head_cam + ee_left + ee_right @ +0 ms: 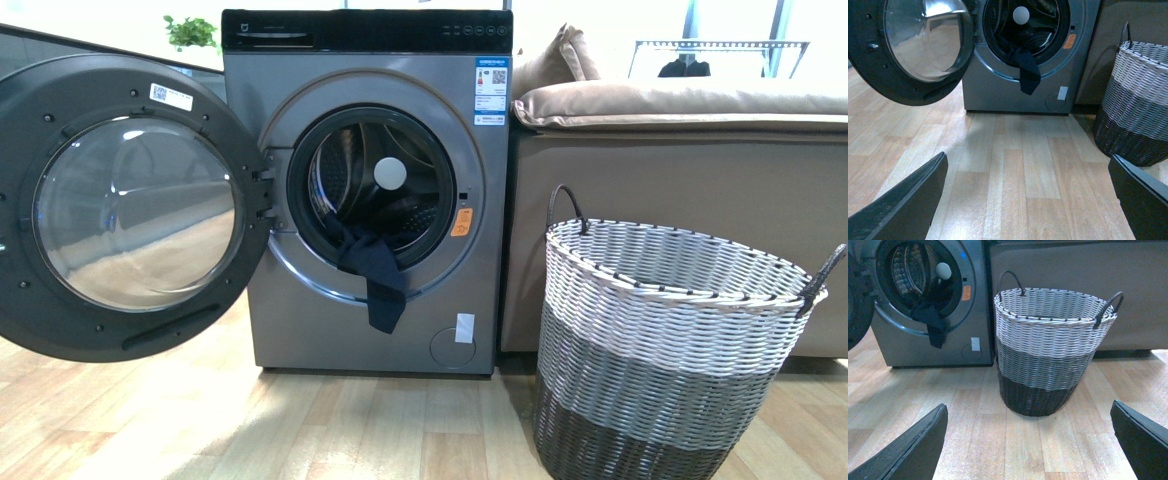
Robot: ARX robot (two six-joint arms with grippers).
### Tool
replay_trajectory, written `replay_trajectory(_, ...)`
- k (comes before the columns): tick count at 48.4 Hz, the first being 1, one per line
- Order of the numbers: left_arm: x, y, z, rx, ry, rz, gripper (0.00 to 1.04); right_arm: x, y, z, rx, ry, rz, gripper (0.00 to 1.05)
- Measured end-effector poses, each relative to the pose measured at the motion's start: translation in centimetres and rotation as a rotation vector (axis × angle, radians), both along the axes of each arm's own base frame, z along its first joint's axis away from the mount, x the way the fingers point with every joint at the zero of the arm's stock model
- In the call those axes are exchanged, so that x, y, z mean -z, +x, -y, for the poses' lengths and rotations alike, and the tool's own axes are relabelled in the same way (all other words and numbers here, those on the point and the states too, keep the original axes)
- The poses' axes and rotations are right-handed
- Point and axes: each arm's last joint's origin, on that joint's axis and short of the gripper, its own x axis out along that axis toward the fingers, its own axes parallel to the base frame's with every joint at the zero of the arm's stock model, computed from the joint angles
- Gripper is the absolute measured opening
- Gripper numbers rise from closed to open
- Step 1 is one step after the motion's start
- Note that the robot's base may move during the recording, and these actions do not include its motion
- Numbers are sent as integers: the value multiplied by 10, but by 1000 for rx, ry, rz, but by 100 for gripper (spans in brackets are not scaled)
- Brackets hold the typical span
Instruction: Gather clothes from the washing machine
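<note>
Barely begun: grey washing machine (300, 330) at far left, round door (130, 205) swung fully open leftward; beige sofa (680, 110) just beside it on the right; woven basket (670, 330) nearer, right, its bottom out of sight. Navy clothes (378, 275) draped over the drum lip, half inside, not yet collected. Left gripper (1023, 200) and right gripper (1025, 442) both spread wide, empty, well short over bare wood floor (1013, 150); no obstacle toward the drum.

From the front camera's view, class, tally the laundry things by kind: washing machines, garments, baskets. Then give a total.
Front-loading washing machine: 1
Navy garment, hanging out of the drum: 1
Woven laundry basket: 1
Total: 3
</note>
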Motion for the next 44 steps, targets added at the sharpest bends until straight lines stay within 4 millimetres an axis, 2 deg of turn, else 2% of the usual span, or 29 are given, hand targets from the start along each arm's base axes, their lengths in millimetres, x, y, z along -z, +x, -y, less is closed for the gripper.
replay_trajectory(44, 0, 0, 0, 0, 0, 0, 98, 0, 0, 0, 0, 0, 0, 97)
